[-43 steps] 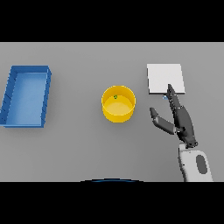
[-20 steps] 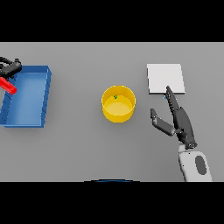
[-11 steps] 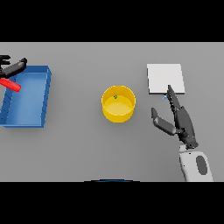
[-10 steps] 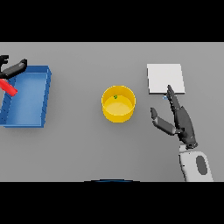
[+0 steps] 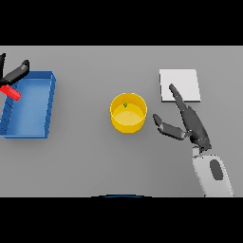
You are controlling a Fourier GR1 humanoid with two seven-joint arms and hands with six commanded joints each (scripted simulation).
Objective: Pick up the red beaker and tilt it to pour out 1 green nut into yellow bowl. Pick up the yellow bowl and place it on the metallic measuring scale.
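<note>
From the head view, the yellow bowl stands upright near the middle of the grey surface, with one small green nut lying inside toward its far rim. So the pour looks done, and the step in hand is most likely the bowl's lift. The right hand hovers just beside the bowl on its right, fingers straight and thumb spread toward the bowl wall — open, holding nothing, and apart from the rim. Behind that hand lies the metallic measuring scale, a flat pale square, near the bowl and bare on top.

At the far left edge, the left hand is over the far corner of the blue bin, its fingers closed on the red beaker, which sits tilted and only partly in view.

The bowl looks light, stiff and smooth-walled, probably a little slippery. A pinch on the rim nearest the hand, thumb on one face of the wall and fingers on the other, seems the surest hold — and the bowl should stay level, since the loose nut could roll or bounce out on the short carry to the scale.
</note>
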